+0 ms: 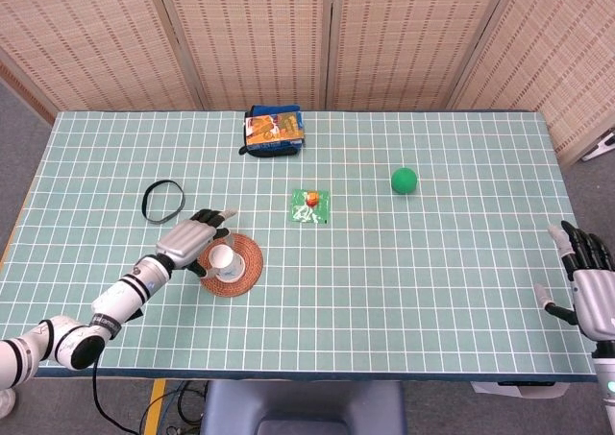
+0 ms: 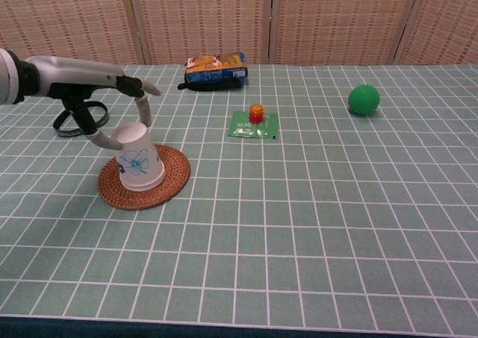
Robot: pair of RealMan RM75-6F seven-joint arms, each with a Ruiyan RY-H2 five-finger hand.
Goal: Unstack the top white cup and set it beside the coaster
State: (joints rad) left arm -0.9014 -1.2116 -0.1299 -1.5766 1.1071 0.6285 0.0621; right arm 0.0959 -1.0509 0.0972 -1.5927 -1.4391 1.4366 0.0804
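Paper, by the look of it: the white cup [image 2: 137,156] with its blue flower print sits upside down on the round woven coaster [image 2: 169,181], toward the front left of the tabletop [image 1: 432,262]. Whether it is one cup or a nested stack I cannot tell from either view, so I take the task's word for it.

The left hand [image 1: 194,238] hovers over the cup's upturned base, fingers spread, one fingertip close at each side of the top. From the chest view I cannot say whether they touch; nothing is held yet. The right hand [image 1: 588,281] hangs idle with fingers apart off the tabletop's right edge.

I would judge the cup very light and thin-walled, easy to crush or dent. It is smooth and tapered, so a pinch near the narrow top may slide off. A gentle hold across opposite sides, a little below the base rim, seems best, with a straight lift. Nested cups can cling, and the lower one may come along or tip off the coaster.
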